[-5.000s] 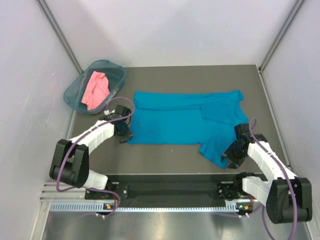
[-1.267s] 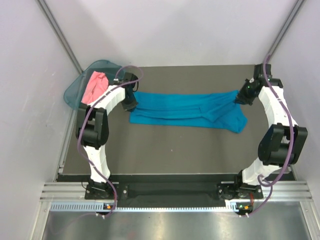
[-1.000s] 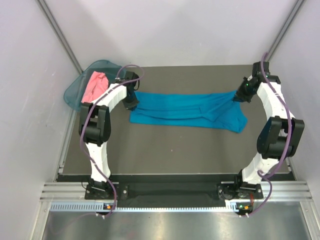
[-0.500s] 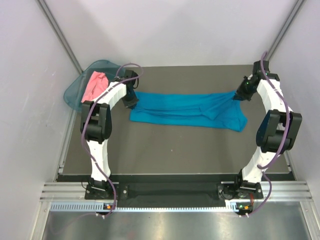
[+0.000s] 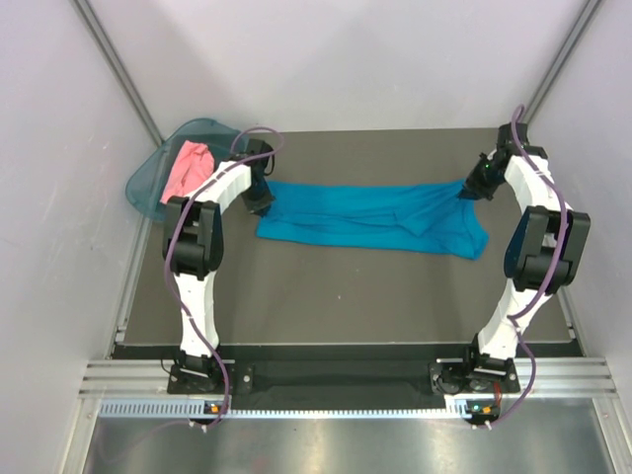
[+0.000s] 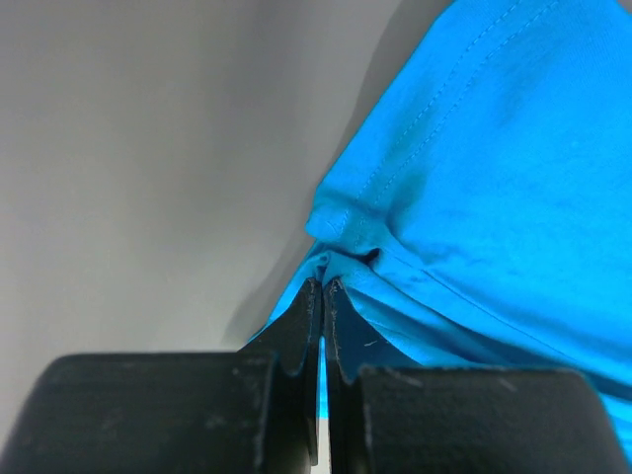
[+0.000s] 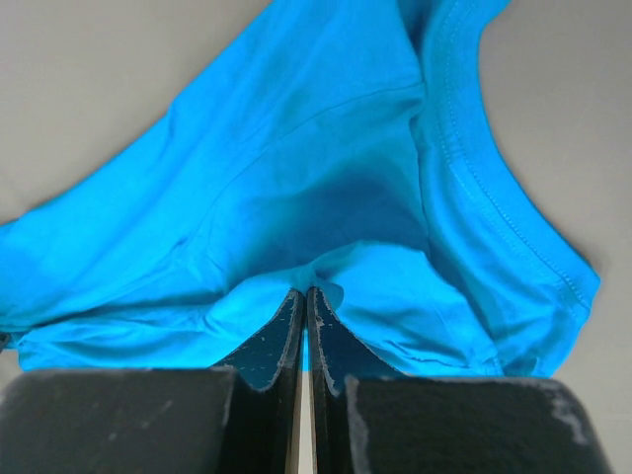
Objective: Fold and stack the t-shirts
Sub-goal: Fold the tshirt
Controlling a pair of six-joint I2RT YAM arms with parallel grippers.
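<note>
Top: gripped teal shirt (image 5: 365,219), laid out between left gripper (image 5: 260,202) and right gripper (image 5: 469,190); pink shirt (image 5: 188,168) in basket (image 5: 141,185) just outside left gripper. Left wrist: clamped narrow on thin hem; could slip under tension. Right wrist: pinched tight on a fold; could bunch.

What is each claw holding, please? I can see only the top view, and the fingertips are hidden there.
Observer: The left claw is shut on a puckered corner of the blue shirt, beside its stitched hem.
Operator: Thank you. And the right claw?
Observer: The right claw is shut too, pinching a raised fold of that shirt.
Operator: Is it on a hem there as well?
Observer: No; a stitched band curves past on the right, clear of the pinch.
</note>
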